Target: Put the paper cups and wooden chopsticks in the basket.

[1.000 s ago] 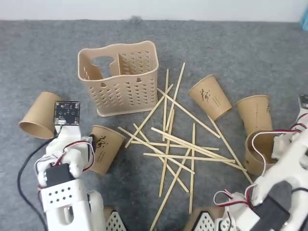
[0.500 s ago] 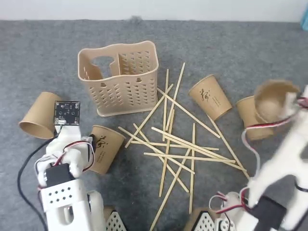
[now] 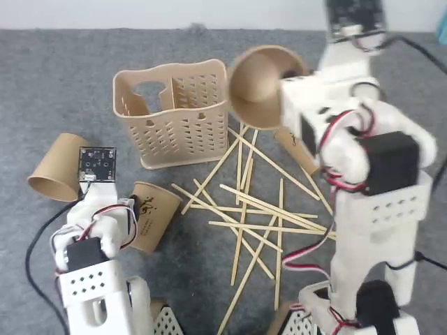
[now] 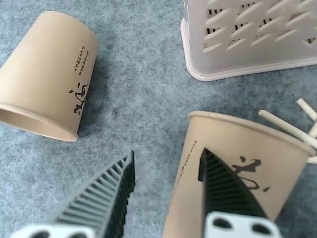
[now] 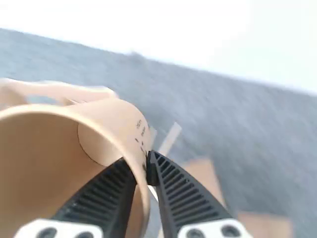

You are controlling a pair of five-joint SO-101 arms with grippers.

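Paper cup (image 3: 260, 84) hangs just right of the basket (image 3: 174, 129), its rim pinched by the right gripper's (image 5: 143, 161) closed fingers. The left gripper's (image 4: 167, 153) fingers are spread beside another cup (image 4: 233, 163).

White plastic arms (image 3: 377, 202), black servos (image 3: 391, 164), red-white-black cables (image 3: 342, 125), perforated base plates (image 3: 87, 283); left gripper (image 4: 167, 154) fingers (image 4: 106, 198) black, ribbed.
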